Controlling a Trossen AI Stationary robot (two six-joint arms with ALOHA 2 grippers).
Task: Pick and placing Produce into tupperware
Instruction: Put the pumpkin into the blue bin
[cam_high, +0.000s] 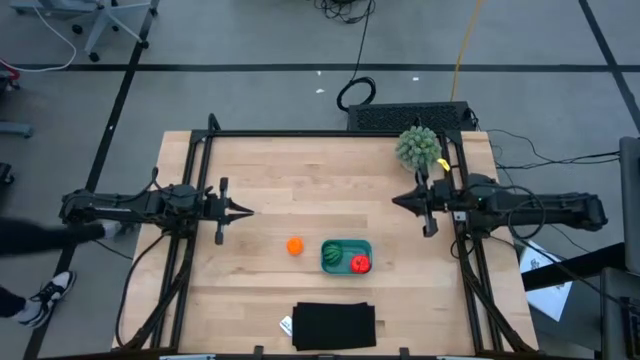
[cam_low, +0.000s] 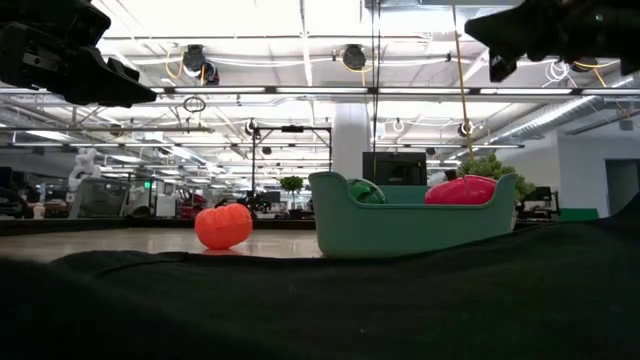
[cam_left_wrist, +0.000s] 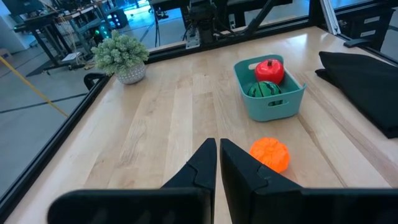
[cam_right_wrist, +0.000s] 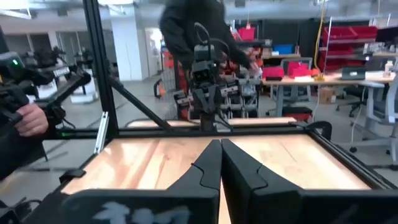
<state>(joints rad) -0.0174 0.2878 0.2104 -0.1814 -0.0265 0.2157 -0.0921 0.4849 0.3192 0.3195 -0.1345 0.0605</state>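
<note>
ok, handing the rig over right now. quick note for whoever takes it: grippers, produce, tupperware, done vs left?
Left gripper: shut, empty, raised over the table's left side, pointing toward the middle.
Right gripper: shut, empty, raised over the right side, next to the pale-green spiky ball.
Tupperware: on the table, near the front centre, just behind the black flat rectangle.
Done: watermelon and red tomato are inside the tupperware, side by side.
Left: orange ball sits on the table just outside the tupperware, on the left arm's side. Neither gripper is near it. It looks easiest for the left arm to reach.
</note>
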